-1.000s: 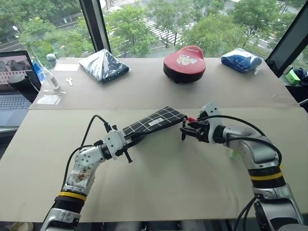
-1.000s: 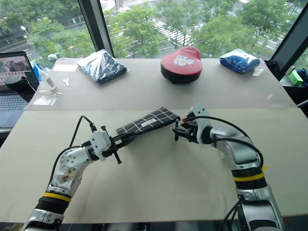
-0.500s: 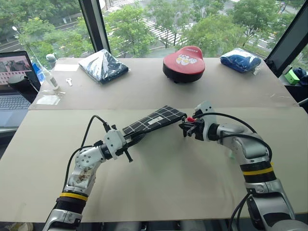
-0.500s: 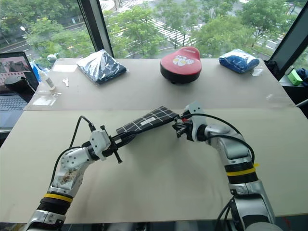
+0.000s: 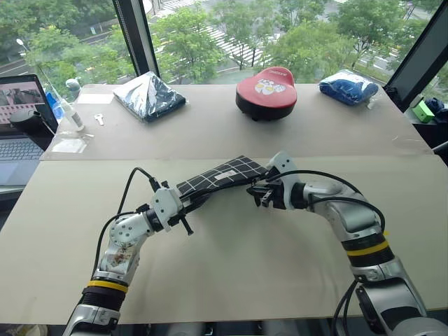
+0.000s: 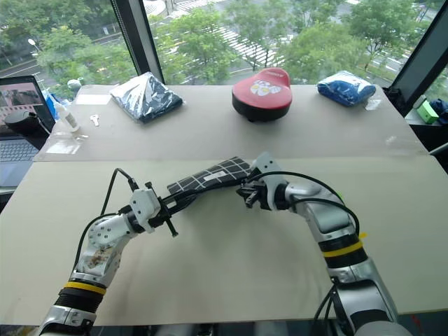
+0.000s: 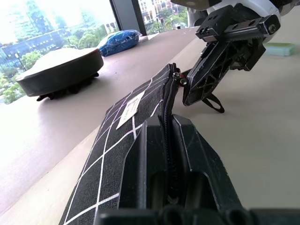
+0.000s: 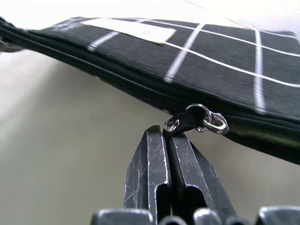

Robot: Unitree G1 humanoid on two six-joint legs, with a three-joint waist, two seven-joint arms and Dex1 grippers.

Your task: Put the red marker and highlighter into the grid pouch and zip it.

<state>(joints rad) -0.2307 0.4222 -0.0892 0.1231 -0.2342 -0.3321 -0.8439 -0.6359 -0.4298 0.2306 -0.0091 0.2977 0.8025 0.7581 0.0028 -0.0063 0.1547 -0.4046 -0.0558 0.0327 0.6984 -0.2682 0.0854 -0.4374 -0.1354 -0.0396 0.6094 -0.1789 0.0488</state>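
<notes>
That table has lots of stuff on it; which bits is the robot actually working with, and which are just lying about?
In use: grid pouch, held by left gripper; zipper pull, pinched by right gripper.

Lying about: red case, dark bag, blue bag, laptop, bottle.

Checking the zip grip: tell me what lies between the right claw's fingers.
The grid pouch's black zipper pull cord, pinched in the shut right claw, as the right wrist view shows.

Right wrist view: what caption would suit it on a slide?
Two black fingers pinch the black zipper pull cord of a black, white-gridded fabric pouch.
</notes>
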